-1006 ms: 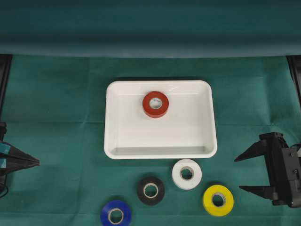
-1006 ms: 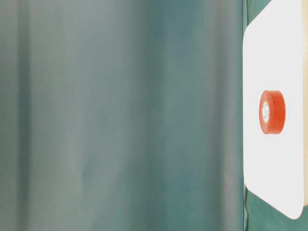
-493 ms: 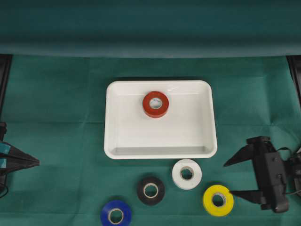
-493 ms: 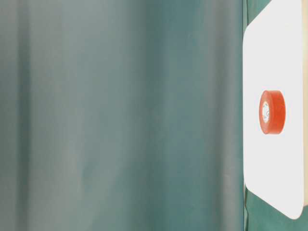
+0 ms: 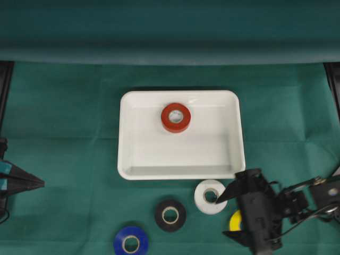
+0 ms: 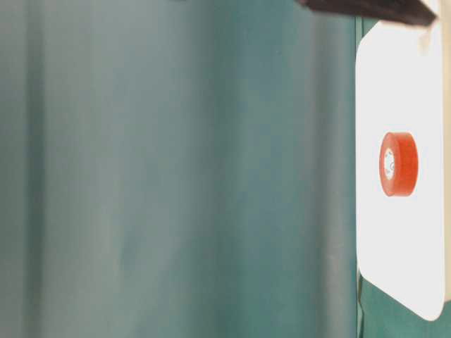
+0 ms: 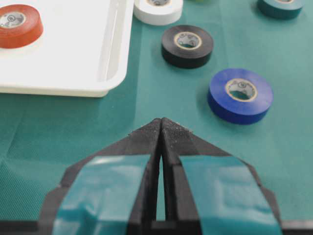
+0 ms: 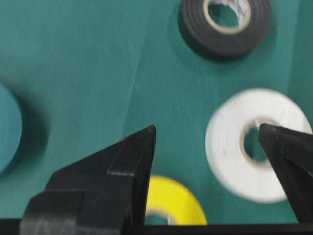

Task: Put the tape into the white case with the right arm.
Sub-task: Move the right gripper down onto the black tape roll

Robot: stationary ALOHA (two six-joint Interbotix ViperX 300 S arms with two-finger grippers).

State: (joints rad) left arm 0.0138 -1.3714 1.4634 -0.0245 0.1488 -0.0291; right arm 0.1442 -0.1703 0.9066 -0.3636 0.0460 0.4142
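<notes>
The white case [image 5: 180, 159] lies mid-table with a red tape [image 5: 176, 117] inside, also seen in the table-level view [image 6: 399, 164]. In front of it lie a white tape [image 5: 208, 196], a black tape [image 5: 170, 214], a blue tape [image 5: 130, 240] and a yellow tape [image 5: 234, 220], which is mostly covered by the arm. My right gripper [image 5: 223, 218] is open and holds nothing. It hovers over the white tape [image 8: 225, 147] and the yellow tape [image 8: 176, 198], with one finger [image 8: 281, 156] above the white roll's hole. My left gripper [image 7: 161, 122] is shut and holds nothing.
The left gripper [image 5: 41, 183] rests at the left edge, far from the rolls. A teal roll [image 7: 281, 6] lies beyond the blue one [image 7: 240, 95], below the overhead view's frame. A green backdrop fold crosses the back. A black fingertip [image 6: 366, 8] shows at the table-level view's top edge.
My right gripper has swept left from the right edge to over the white and yellow rolls, now covering most of the yellow one. Its jaws stayed equally wide. The left gripper has not moved.
</notes>
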